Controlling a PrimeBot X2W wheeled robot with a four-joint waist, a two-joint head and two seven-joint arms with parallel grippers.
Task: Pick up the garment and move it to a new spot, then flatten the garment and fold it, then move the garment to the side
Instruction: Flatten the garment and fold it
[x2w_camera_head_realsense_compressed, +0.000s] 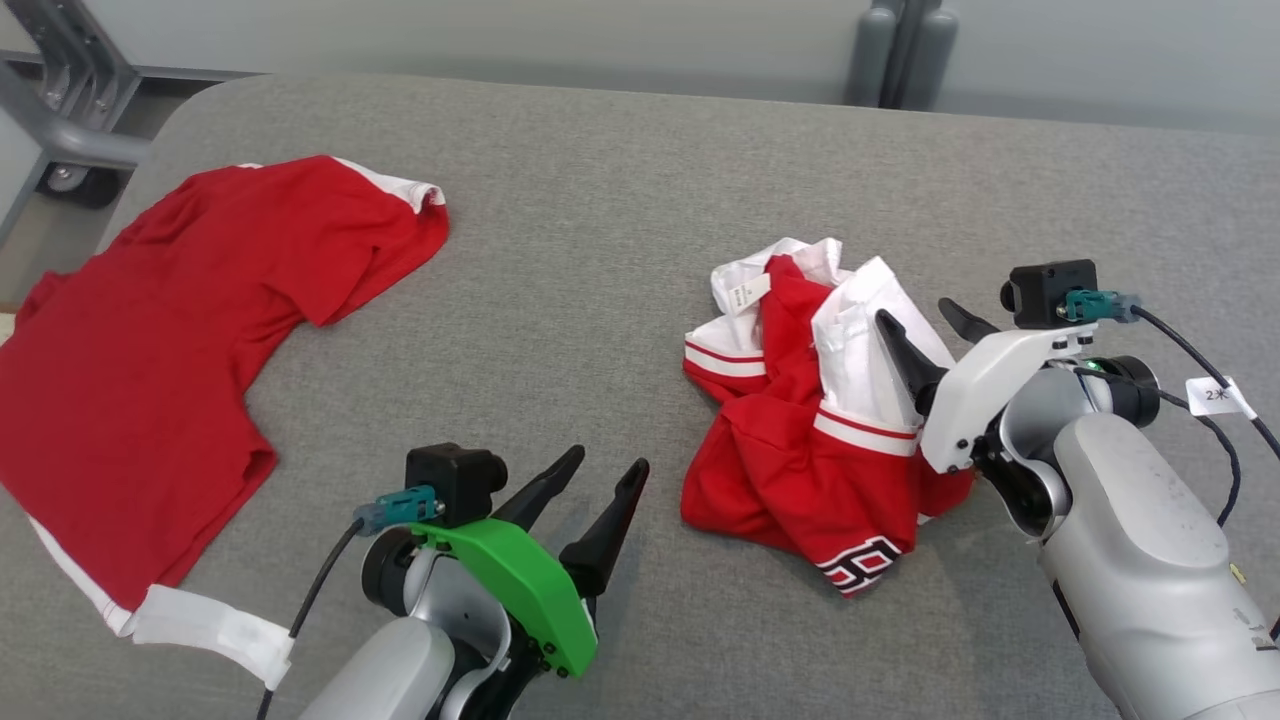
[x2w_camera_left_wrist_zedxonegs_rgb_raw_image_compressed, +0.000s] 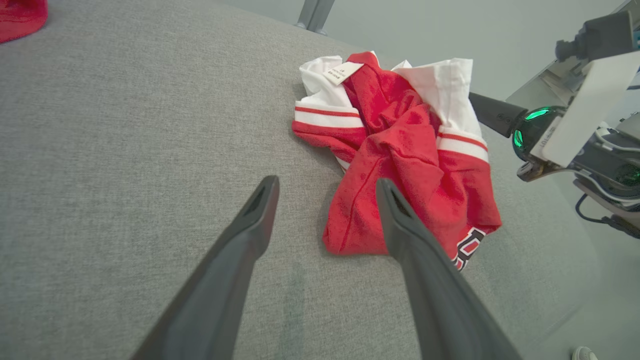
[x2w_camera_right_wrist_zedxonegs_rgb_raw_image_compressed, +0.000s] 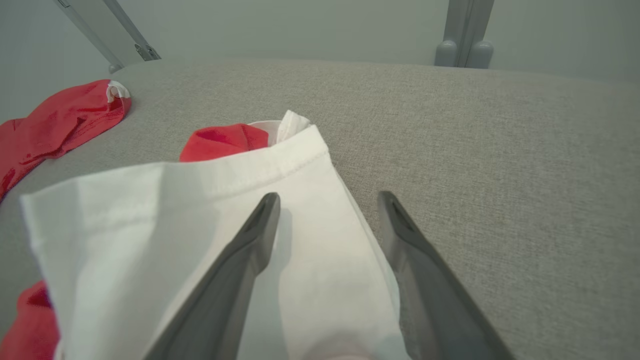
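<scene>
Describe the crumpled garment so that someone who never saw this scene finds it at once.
On the grey table, look at the robot's right half, beside the right gripper. The crumpled garment lies in a heap, red with white striped parts, unlike the red shirt spread flat at the left.

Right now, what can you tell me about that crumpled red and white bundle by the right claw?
The crumpled garment is red cloth with white panels, red-striped white bands, a white label and black-and-white lettering at its near edge. It lies bunched on the grey fabric table. The open right gripper hovers at one white panel's edge.
</scene>
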